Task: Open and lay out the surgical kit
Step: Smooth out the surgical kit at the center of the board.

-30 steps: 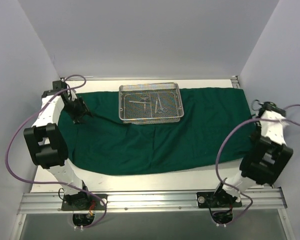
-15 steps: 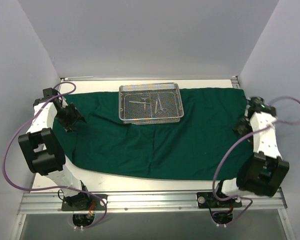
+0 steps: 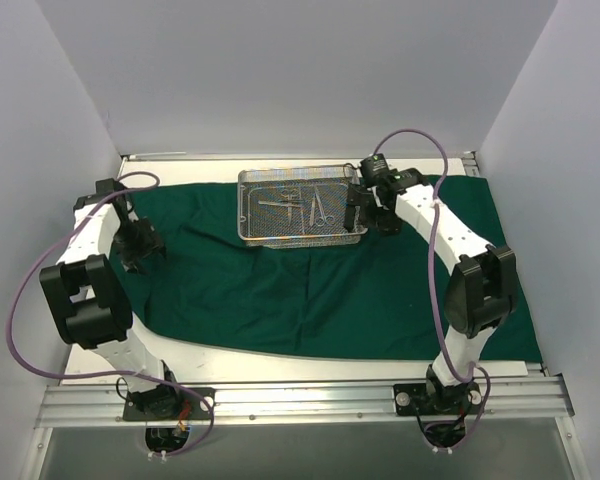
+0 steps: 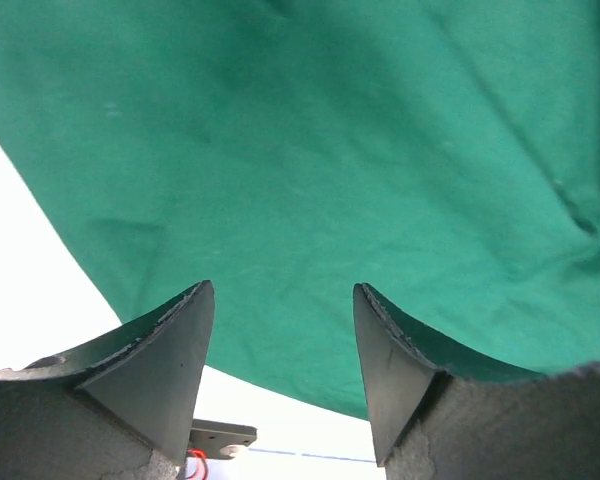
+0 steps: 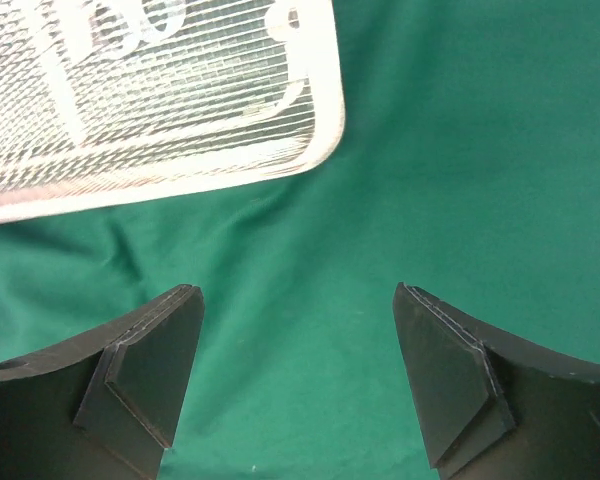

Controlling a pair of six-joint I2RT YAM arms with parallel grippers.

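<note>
Top view: cloth [image 3: 310, 290] is spread flat over most of the bench [image 3: 330, 370], almost from left edge to right edge. A strip along the near edge is bare. Tray [image 3: 302, 240] sits on the cloth at the far middle, with the instruments [image 3: 302, 206] lying inside it. My left pincer [image 3: 140, 248] hangs over the cloth by the bench's left edge, well apart from the tray. My right pincer [image 3: 370, 215] is just beside the tray's right end, over cloth.

Left wrist: fingers [image 4: 170, 350] spread, nothing between them, so released. Cloth below, bare bench at lower left.

Right wrist: fingers [image 5: 145, 370] spread wide, released, grasping nothing. Only cloth shows between them. A tray corner is at upper left, and the instrument shapes inside it are blurred.
</note>
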